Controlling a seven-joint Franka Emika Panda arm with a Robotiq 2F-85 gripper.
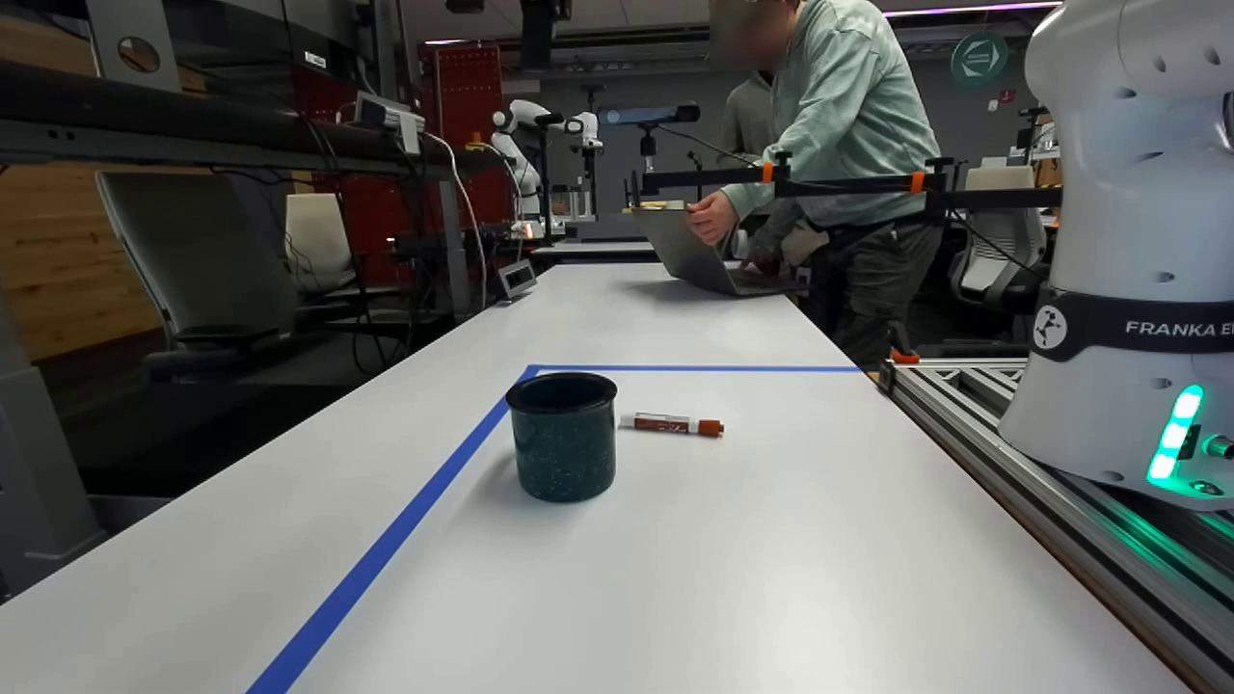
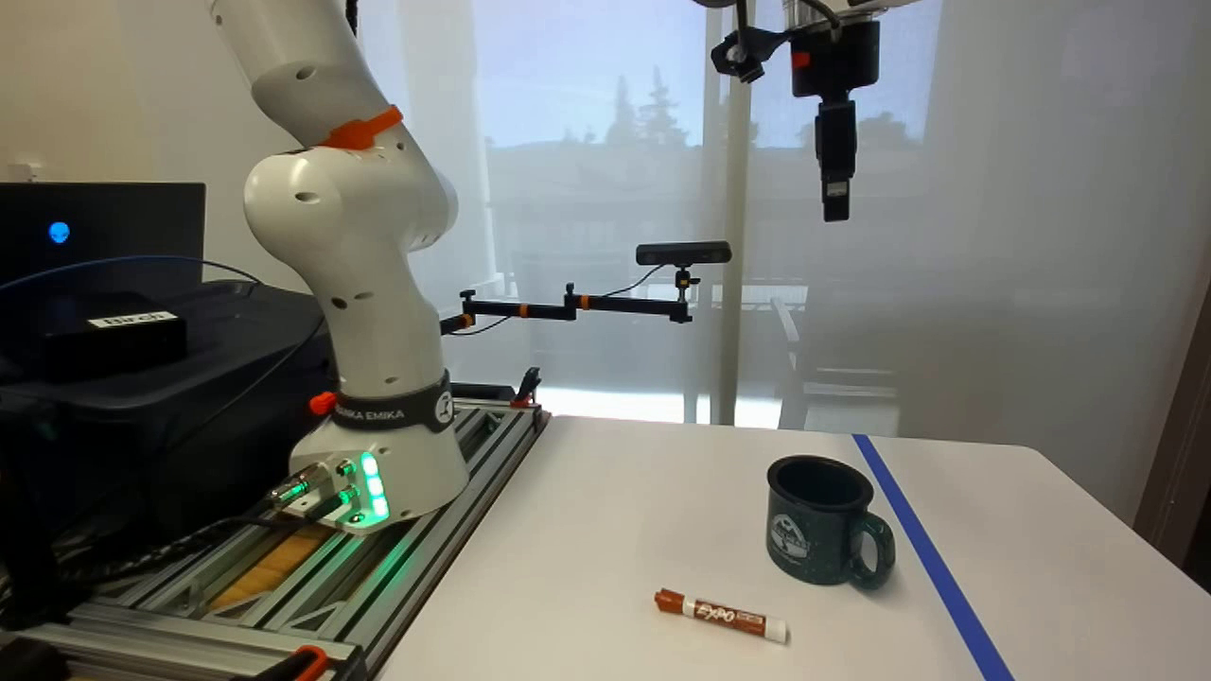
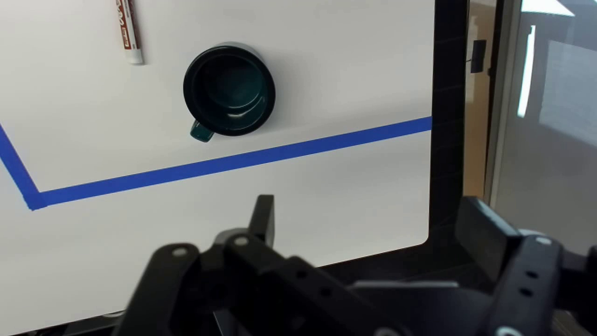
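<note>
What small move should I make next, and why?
I'd probably shift the open gripper toward the mug before lowering: it hangs empty above the table, and in the wrist view the mug, nearer than the marker, isn't between its jaws.

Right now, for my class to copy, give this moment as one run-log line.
claw: open, empty, raised, touching nothing | mug: upright on table, beside blue tape | marker: lying near mug

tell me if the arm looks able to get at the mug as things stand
Probably yes: the tool hangs open, higher than the mug; nothing covers the mug's top, and the marker lies beside it without touching.
</note>
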